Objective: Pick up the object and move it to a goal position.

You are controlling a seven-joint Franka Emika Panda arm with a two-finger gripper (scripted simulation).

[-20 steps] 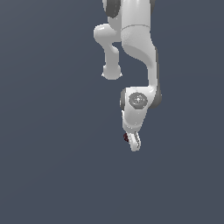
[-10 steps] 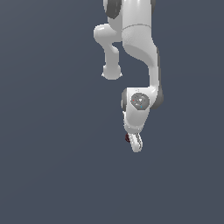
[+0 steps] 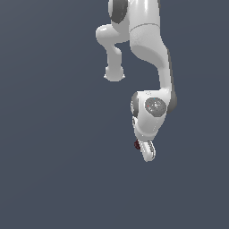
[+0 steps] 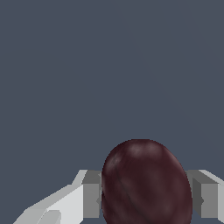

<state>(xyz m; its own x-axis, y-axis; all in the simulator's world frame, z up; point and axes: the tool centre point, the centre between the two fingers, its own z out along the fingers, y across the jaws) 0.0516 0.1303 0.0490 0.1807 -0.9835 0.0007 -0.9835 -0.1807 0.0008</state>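
In the exterior view, the white arm (image 3: 150, 58) comes down from the top of the picture and bends at the wrist, so that the gripper (image 3: 147, 152) points downward over a plain dark grey ground (image 3: 53, 170). The object (image 3: 137, 144) shows only as a tiny dark red spot at the gripper's tip, on the side toward the exterior view's left. It is partly hidden by the white body of the hand, and from here it is not possible to tell if it rests on the ground or hangs above it. No goal marker is visible in this view.

In the wrist view, the object (image 4: 146, 183) is much clearer — a dark maroon, egg-shaped ball with a slightly mottled surface, and it sits between the two fingers (image 4: 89, 194). One grey pad stands on each side of it, and both pads seem to touch its flanks, so the fingers appear closed on the object. Behind it there is only the grey ground, with no shadow to show the height.

The step in hand is, by this judgement, the grasp itself or the very beginning of the carry. The next move calls for a firm hold — the ball is round and could slip — and then a steady transport toward the goal, whose place these pictures do not show.
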